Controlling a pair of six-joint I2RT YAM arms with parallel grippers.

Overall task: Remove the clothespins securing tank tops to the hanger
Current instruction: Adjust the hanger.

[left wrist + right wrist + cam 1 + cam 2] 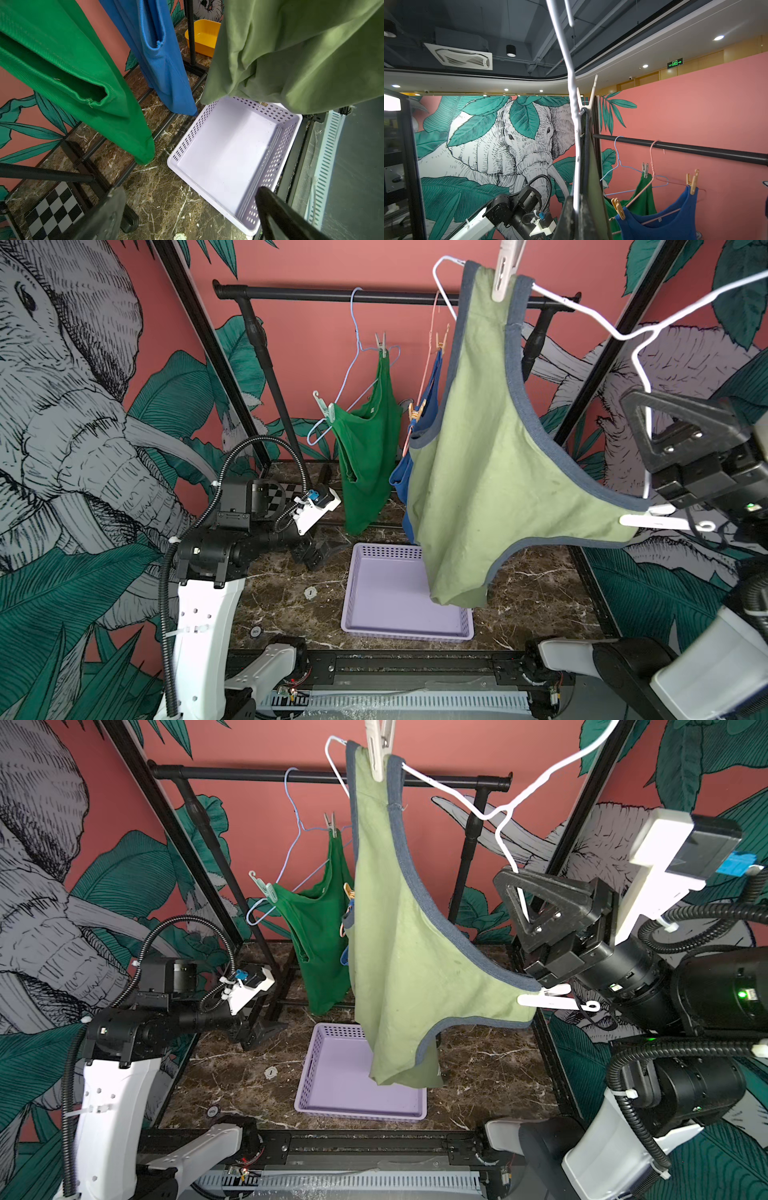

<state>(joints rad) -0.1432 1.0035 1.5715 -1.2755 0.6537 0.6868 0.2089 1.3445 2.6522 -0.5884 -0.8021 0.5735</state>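
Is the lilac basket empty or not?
Empty as far as shown: the basket has a bare floor; the olive top hides one corner.

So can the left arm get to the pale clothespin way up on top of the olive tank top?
Probably, though it's a high stretch. The left arm sits low by the purple basket, jaws open, and nothing seems to block the way up to that clothespin on the olive tank top.

Dark brown marble-veined tabletop (pixel 536 601) carries a lavender perforated plastic basket (pixel 348 605) near its middle. Black metal garment-rack base (pixel 74 155) stands at the far edge, with a black-and-white checkerboard card (pixel 56 207) and a yellow plastic tub (pixel 204 39) close by. Two small round discs (pixel 310 593) lie left of the basket.
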